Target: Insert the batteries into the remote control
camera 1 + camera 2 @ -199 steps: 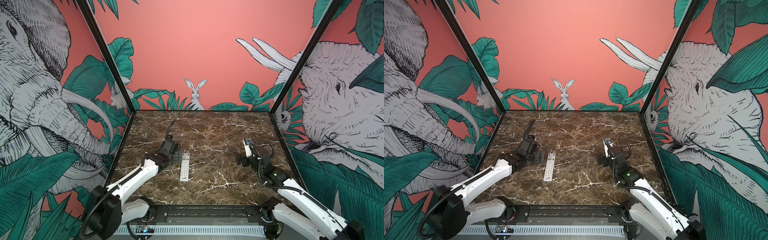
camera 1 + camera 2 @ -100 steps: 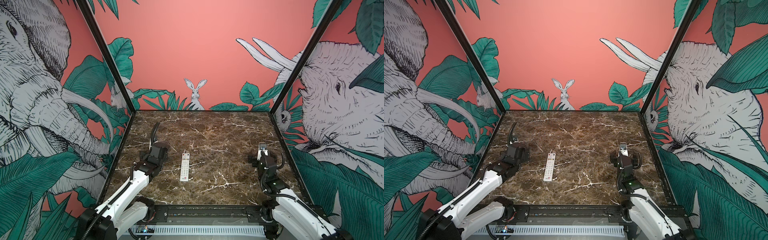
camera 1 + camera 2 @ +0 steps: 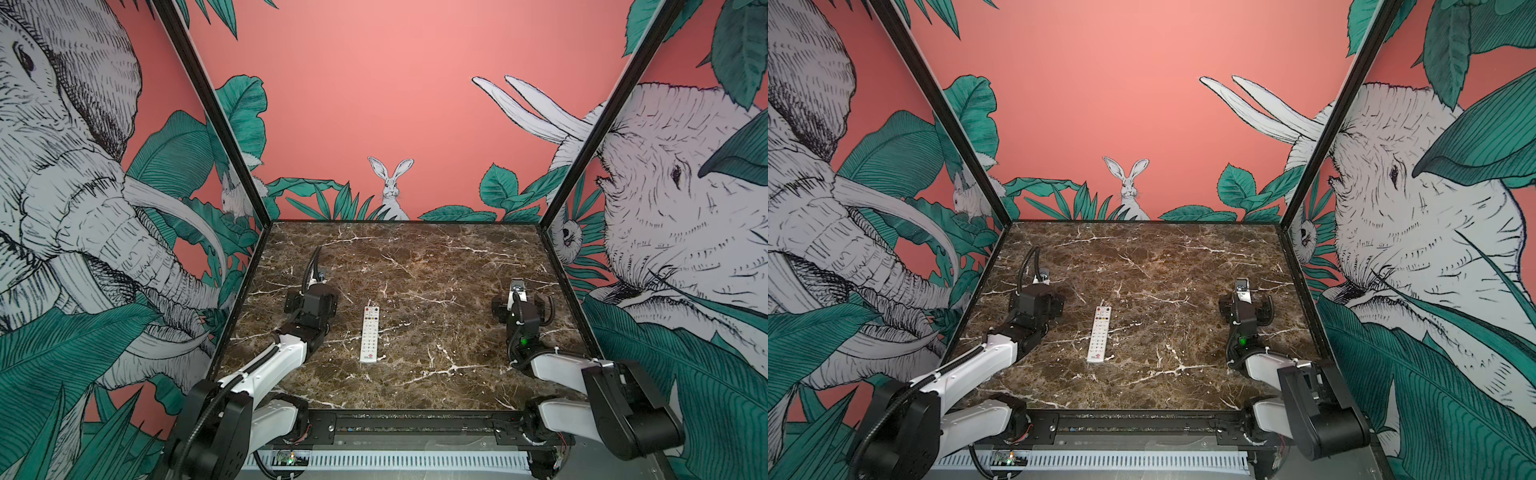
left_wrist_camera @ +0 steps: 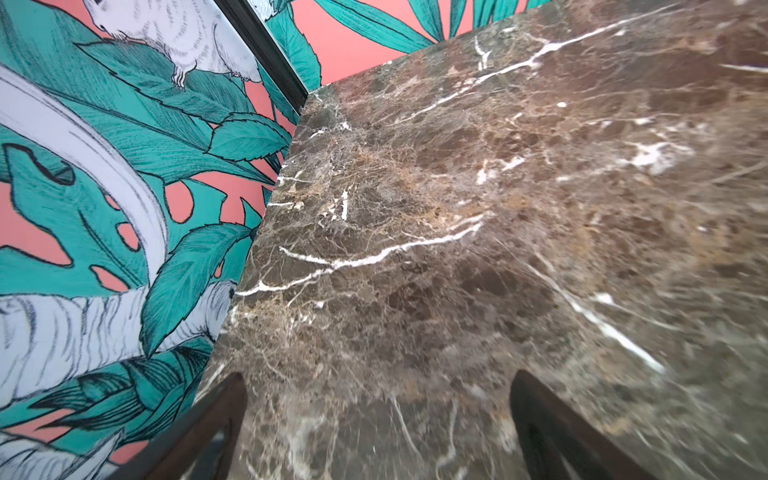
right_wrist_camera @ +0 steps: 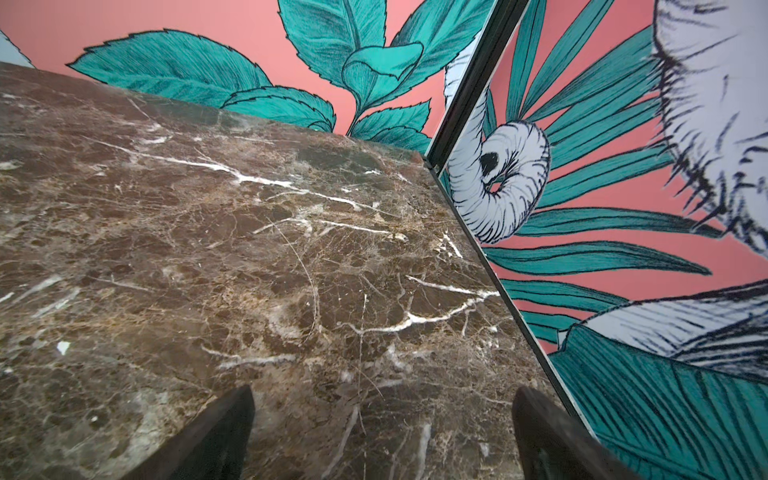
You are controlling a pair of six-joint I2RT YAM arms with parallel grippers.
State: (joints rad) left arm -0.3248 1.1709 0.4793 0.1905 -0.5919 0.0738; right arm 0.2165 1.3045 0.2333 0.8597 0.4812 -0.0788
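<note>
A: Where does the remote control lie?

B: The remote control lies flat on the desk, with its buttons up. Its end with the red button points to the back wall. It is between the left arm and the right arm, and nothing touches it.

A: And relative to the jaws?

B: The left jaws are near it, on its left side in both top views, but apart from it. The right jaws are well apart, close to the right wall.

A: Are the jaws open?

B: Yes, both pairs are spread wide and grip nothing. The left wrist view shows two dark fingers with only bare desk between them. The right wrist view shows the same with its own fingers.

A: What does one view give that another does not?

B: Only the top views show the remote control. Each wrist view looks at a far corner of the desk and the walls. From above, the black wrist housings partly hide the jaws.

A: The materials?

B: The remote control is a long, slim white plastic bar with rows of small pale buttons. The desk looks like glossy brown marble with white veins. The walls are coral, printed with green leaves, elephants and a rabbit.
</note>
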